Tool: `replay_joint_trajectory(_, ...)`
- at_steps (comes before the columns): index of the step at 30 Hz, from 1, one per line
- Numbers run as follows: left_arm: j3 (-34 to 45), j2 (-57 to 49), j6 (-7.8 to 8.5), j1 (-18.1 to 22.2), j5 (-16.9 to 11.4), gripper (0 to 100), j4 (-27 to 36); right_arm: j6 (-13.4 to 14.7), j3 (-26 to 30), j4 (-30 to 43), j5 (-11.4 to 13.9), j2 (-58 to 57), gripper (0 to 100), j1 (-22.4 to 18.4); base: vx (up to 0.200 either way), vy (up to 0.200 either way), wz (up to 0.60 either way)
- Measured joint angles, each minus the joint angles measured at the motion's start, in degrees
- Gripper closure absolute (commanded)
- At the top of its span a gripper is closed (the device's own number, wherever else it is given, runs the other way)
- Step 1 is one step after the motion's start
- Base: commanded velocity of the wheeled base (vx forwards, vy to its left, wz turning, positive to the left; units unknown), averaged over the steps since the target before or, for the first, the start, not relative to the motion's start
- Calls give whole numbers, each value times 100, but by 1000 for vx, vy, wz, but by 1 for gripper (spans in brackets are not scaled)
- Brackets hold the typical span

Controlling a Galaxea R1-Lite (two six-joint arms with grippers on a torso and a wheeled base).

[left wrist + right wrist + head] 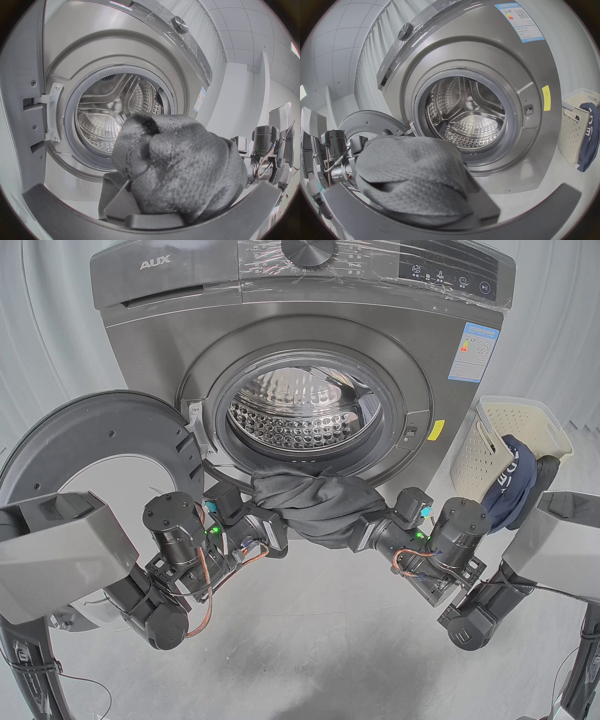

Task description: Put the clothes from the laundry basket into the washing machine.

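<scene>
Dark grey garment (319, 502) pinched in jaws of left gripper (279, 532) and right gripper (365, 529) at empty drum (294, 427) mouth; navy garment (512, 480) hangs on laundry basket (478, 455), not yet loaded.

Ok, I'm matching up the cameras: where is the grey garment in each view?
Head view: grey garment at centre, just below the drum opening.
Left wrist view: close foreground, overlapping the opening's rim.
Right wrist view: close foreground, before the open door.
Shared landmark: the drum opening.
</scene>
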Motion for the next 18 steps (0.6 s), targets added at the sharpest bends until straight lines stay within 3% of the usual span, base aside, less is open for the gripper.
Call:
replay_joint_trajectory(7,273,-206,33,-5,-15,100,-5,-137,358,1,255,-258,0,82,0,0,0)
replay_joint_trajectory(14,1370,-734,62,-49,-104,100,-2,-361,1773,15,830,-1025,0,313,0,0,0)
replay_joint_trajectory(18,1855,-1061,243,-63,-156,100,-7,-457,2525,52,979,-1507,0,424,0,0,0)
